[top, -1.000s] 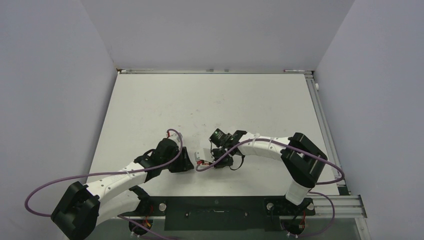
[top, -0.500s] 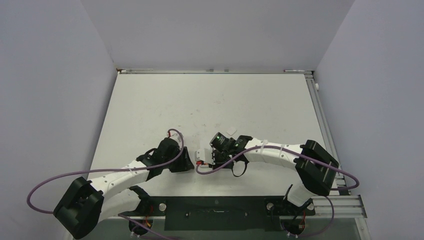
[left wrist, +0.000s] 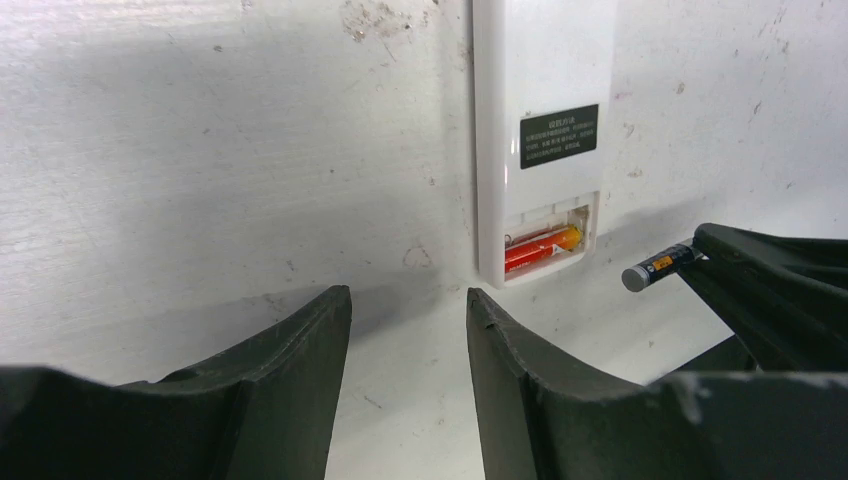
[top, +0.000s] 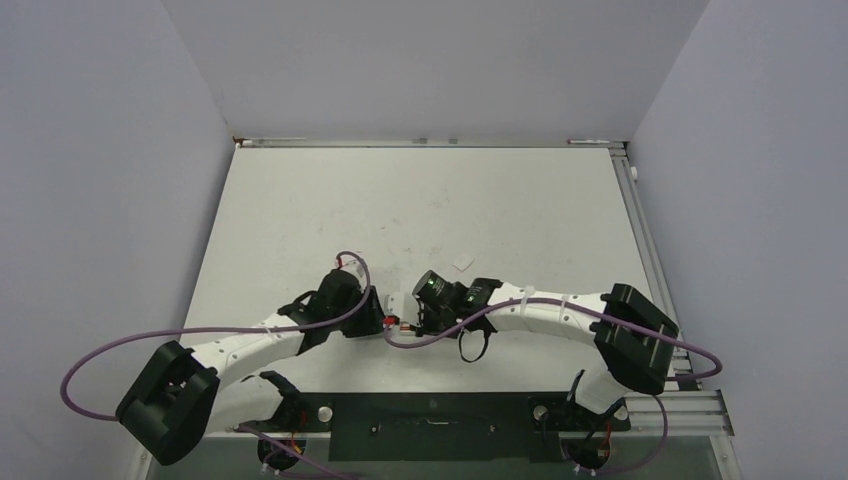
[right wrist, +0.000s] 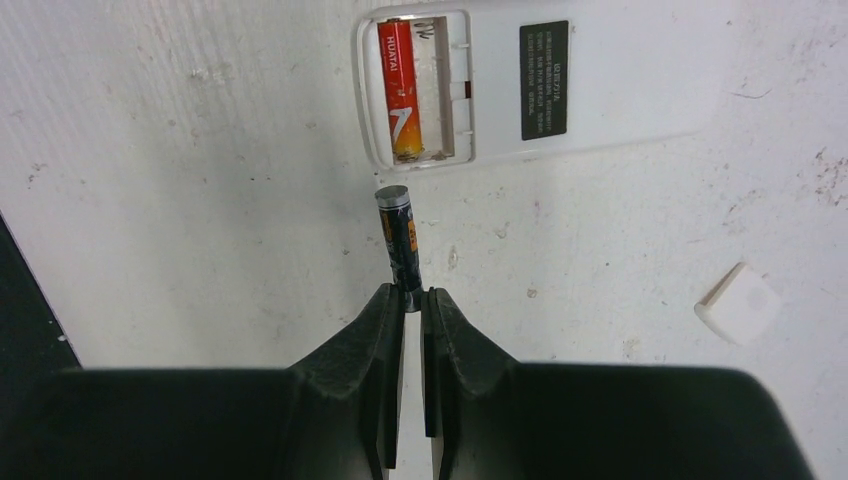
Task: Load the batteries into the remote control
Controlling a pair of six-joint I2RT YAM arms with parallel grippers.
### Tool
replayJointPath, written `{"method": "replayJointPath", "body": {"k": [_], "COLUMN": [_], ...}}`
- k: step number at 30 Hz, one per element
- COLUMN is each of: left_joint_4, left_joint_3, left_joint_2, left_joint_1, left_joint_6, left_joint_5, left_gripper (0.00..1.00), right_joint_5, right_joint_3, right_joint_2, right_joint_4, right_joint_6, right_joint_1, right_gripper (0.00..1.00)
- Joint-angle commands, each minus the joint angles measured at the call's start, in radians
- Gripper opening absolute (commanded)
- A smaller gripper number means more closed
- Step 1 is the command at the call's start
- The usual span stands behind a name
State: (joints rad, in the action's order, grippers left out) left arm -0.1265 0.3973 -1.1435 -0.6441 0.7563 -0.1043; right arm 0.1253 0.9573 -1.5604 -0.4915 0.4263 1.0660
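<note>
Overhead, your left gripper (top: 381, 322) and right gripper (top: 413, 321) flank the remote control (top: 397, 302), low centre. Left wrist: jaws apart, empty; the red battery (left wrist: 540, 246) sits seated in the remote control, centre right. Right wrist: jaws clamp the dark battery (right wrist: 399, 235) by its tail, mid-frame, just below the free slot (right wrist: 447, 85). 1 of 2 loaded; next, I judge, align it there and press in.

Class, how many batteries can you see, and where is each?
2. The red battery lies in the open back of the remote control; the dark battery is clamped in the right gripper, just outside it. None seem hidden.
</note>
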Motion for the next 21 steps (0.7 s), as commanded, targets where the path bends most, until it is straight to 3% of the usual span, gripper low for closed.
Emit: {"method": "replayJointPath", "body": {"k": [1, 21], "left_joint_4": [0.001, -0.018], "left_joint_3": [0.012, -0.079], "left_joint_2": [-0.002, 0.162], "left_joint_1": [0.038, 0.134], "left_joint_6": [-0.003, 0.006], "left_joint_5": [0.032, 0.011], "left_gripper": [0.44, 0.47], "right_joint_5": [-0.088, -0.122], "right_joint_3": [0.045, 0.166], "right_joint_2": [0.007, -0.144], "right_joint_4": [0.047, 0.020], "right_joint_6": [-0.059, -0.074], "right_joint_1": [0.018, 0.054], "right_gripper": [0.08, 0.09]}}
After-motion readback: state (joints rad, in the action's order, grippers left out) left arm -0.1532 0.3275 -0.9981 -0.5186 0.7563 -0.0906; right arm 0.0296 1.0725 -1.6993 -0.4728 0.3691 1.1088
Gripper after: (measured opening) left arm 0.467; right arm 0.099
